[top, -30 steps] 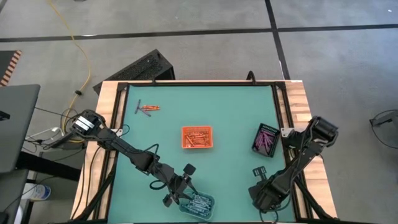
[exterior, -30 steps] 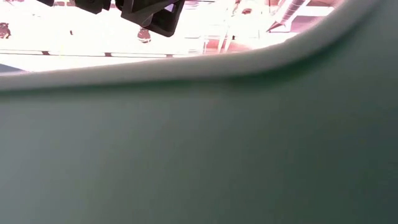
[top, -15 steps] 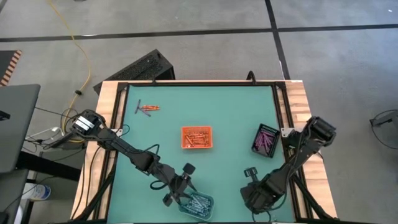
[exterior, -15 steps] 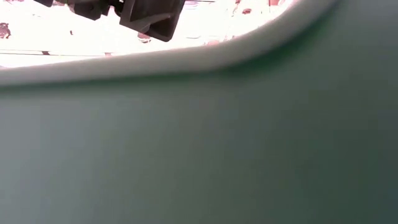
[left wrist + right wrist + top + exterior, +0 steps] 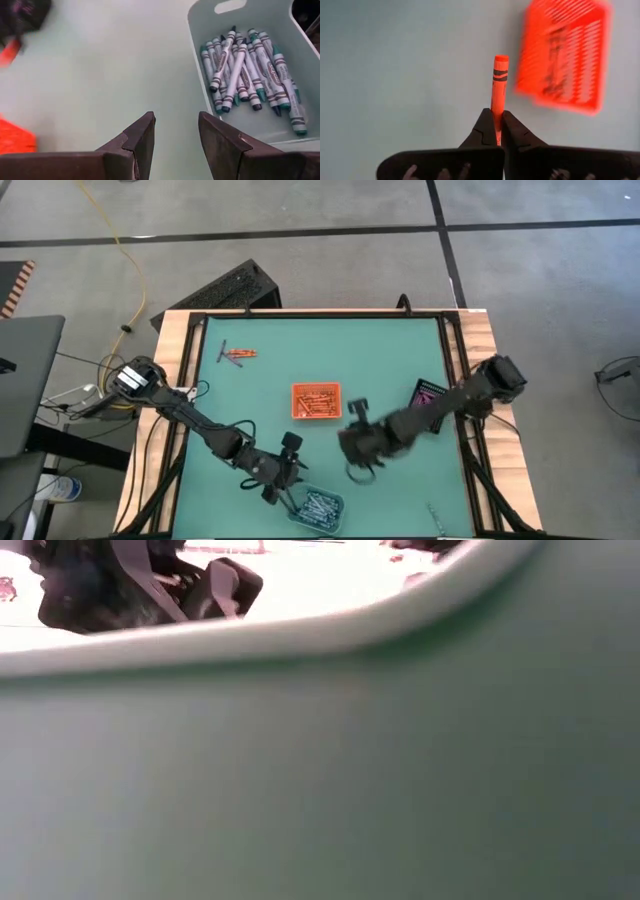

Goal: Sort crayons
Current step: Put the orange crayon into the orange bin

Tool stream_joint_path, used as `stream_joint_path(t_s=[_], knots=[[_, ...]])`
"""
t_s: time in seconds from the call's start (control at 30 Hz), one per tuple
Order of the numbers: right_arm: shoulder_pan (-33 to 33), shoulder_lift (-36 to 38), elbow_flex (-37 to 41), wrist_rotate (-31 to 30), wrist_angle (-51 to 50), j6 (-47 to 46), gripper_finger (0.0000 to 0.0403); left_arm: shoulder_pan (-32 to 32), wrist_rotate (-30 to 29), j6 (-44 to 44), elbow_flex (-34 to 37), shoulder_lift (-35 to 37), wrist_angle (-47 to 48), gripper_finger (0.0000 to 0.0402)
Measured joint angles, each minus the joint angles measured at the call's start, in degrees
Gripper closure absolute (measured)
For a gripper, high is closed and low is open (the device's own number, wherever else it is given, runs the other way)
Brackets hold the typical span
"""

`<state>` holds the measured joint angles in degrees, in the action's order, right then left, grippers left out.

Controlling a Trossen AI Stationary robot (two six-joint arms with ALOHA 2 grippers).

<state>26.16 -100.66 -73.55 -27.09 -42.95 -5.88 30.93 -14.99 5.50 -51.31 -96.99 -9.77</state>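
An orange crayon (image 5: 499, 80) sits pinched by its lower end between the closed fingers of the right gripper (image 5: 496, 119), its free end pointing forward over bare green desk (image 5: 380, 360). In the right wrist view the orange tray (image 5: 559, 55) lies just beside and ahead of the crayon's tip, blurred; from above, the right gripper (image 5: 356, 442) hangs near the middle of the desk, close to that same orange tray (image 5: 316, 401), which already holds orange crayons.

More crayons lie sorted elsewhere: blue-grey crayons (image 5: 250, 70) fill the clear tray (image 5: 200, 30) at the desk's near edge, purple ones rest in the black tray (image 5: 428, 405) toward the right side, and a few loose crayons (image 5: 237, 354) remain in the far left corner.

The left gripper (image 5: 175, 132) hovers just beside the clear tray with its fingers apart and nothing between them.

The step in hand appears to be delivering the orange crayon to the orange tray. Done well, the right gripper would carry the crayon fully over the tray's opening, lower it close to the sticks already there, and only then part its fingers, so the crayon drops flat and does not roll off the rim onto the desk.
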Motion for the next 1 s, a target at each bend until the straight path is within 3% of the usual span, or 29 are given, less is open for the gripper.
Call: stream_joint_path(t_s=[0.1, 0.27, 0.5, 0.73, 1.0], knots=[[-5.9, 0.0, -0.1, 0.2, 6.1, 6.4, 0.0402, 1.8, -4.0, 0.5, 0.0, 1.7, 1.8, 0.0260], [-14.6, 0.0, -0.1, 6.9, 16.4, 14.6, 0.0402, 4.5, -9.2, 2.1, 0.0, 5.5, 5.6, 0.0260], [-22.5, 0.0, -0.1, 17.8, 23.1, 16.9, 0.0401, 6.1, -9.9, 0.7, 0.0, 8.2, 11.9, 0.0260], [-25.4, 0.0, -0.1, 24.0, 24.2, 17.0, 0.0386, 6.3, -9.9, -0.3, 0.0, 8.2, 13.9, 0.0260], [-24.4, 0.1, -0.1, 21.9, 25.8, 16.9, 0.0302, 6.3, -9.7, -0.2, 0.0, 8.2, 13.9, 0.0260]])
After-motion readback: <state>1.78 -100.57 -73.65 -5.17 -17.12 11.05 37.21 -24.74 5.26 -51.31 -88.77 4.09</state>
